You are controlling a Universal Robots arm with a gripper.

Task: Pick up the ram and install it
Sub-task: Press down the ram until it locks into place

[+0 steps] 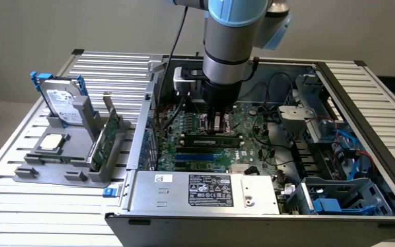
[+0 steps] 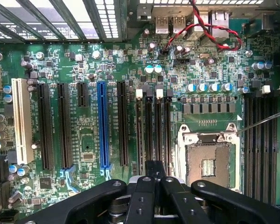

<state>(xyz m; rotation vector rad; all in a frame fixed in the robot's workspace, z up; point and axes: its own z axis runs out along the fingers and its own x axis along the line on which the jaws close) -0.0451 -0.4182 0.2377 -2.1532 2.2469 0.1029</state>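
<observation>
Over the motherboard [image 2: 112, 65] — arm [image 1: 228, 46] vertical

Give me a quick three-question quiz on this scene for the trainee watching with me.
1. True or false: the end effector is over the motherboard, with the ram at its tips.
2. What stands in the grey holder at the exterior view's left? A) hard drive with blue rails B) keyboard C) fan
3. Fill in: the expansion slot between black ones is coloured ____.
Key: 1 true; 2 A; 3 blue.
</observation>
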